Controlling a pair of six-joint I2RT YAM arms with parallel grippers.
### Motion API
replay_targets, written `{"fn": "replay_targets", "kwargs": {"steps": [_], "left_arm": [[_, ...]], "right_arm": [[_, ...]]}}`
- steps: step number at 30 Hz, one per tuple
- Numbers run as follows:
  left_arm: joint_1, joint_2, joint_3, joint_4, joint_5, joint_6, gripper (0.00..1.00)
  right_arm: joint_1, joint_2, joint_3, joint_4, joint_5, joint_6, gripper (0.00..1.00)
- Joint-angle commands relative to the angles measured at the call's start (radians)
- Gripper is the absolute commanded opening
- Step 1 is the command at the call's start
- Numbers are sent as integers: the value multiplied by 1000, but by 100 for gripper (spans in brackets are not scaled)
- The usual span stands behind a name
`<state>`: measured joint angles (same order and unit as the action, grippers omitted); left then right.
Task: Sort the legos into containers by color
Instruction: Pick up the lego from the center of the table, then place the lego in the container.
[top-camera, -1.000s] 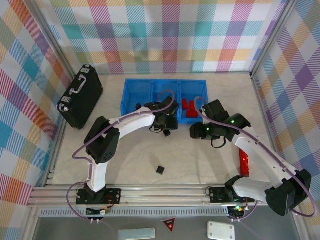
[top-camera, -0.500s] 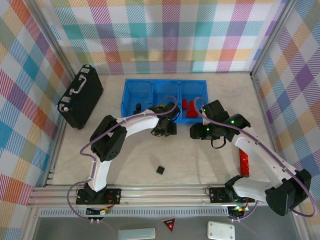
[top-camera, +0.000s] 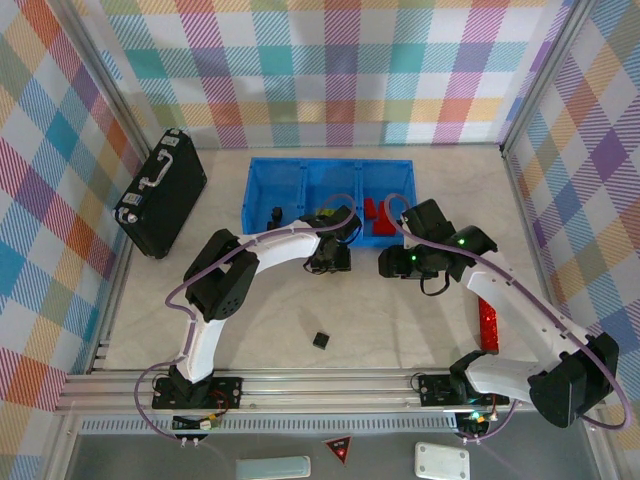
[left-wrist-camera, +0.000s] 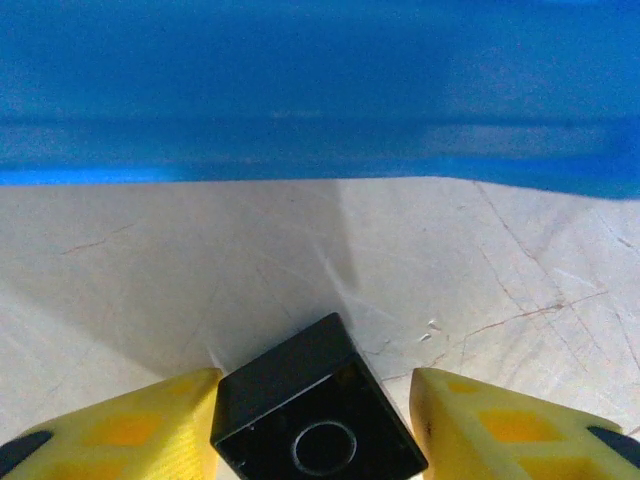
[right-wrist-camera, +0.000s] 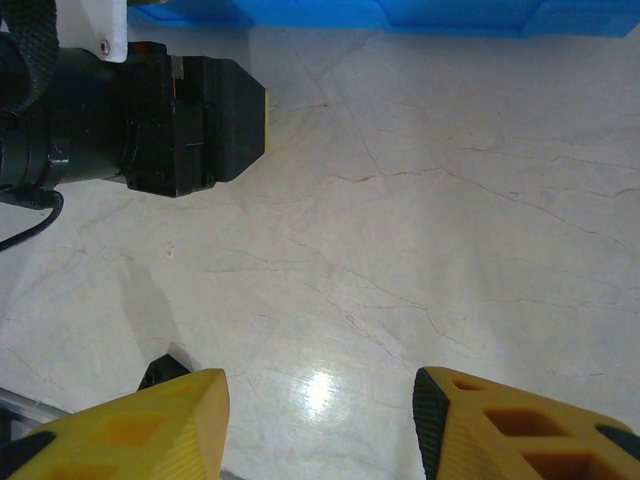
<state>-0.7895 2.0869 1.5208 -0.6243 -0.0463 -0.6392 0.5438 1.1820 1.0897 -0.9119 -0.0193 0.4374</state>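
Speaker A: Watching the left gripper (left-wrist-camera: 316, 395) now. How are its fingers sitting?

Speaker B: They are sitting narrow, one on each side of a black cube (left-wrist-camera: 290, 410). The pad (left-wrist-camera: 120, 430) on the left of the wrist view is touching it. The cube is lying at an angle between them. Whether they are actually squeezing it, I cannot tell.

Speaker A: Where is that cube resting?

Speaker B: It is resting on the table (left-wrist-camera: 200, 260), and the wall of the blue tray (left-wrist-camera: 300, 100) is running across just ahead of the fingertips.

Speaker A: And the right gripper (right-wrist-camera: 320, 400)?

Speaker B: Its fingers (right-wrist-camera: 150, 420) are spread with bare table between them, so they are holding nothing. The left arm's wrist housing (right-wrist-camera: 150, 120) is sitting ahead of them and to the left.

Speaker A: What about the other legos?

Speaker B: From above, red bricks (top-camera: 375, 212) are lying in the tray compartment ahead of the right fingers. A second black cube (top-camera: 321, 340) is lying loose well behind the left fingers.
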Motion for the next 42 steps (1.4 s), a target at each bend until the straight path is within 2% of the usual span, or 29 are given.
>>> {"fn": "replay_targets", "kwargs": {"steps": [1,14,25,32,42], "left_arm": [[-8,10,-7,-8,2,3,48],[-7,-36,-16,-30,-17,17,43],[5,-211,-154,-79,-79,43,43],[52,-323,-219,-149,-131,87,43],[204,-427,-242,-186,-110,165,43]], "right_arm": [[4,7,1,11,-13,-8,53],[5,-3,-1,5,-14,-6,53],[5,-4,1,3,-13,-7,53],[4,4,6,5,-19,-8,53],[4,5,18,-6,-16,-14,53]]}}
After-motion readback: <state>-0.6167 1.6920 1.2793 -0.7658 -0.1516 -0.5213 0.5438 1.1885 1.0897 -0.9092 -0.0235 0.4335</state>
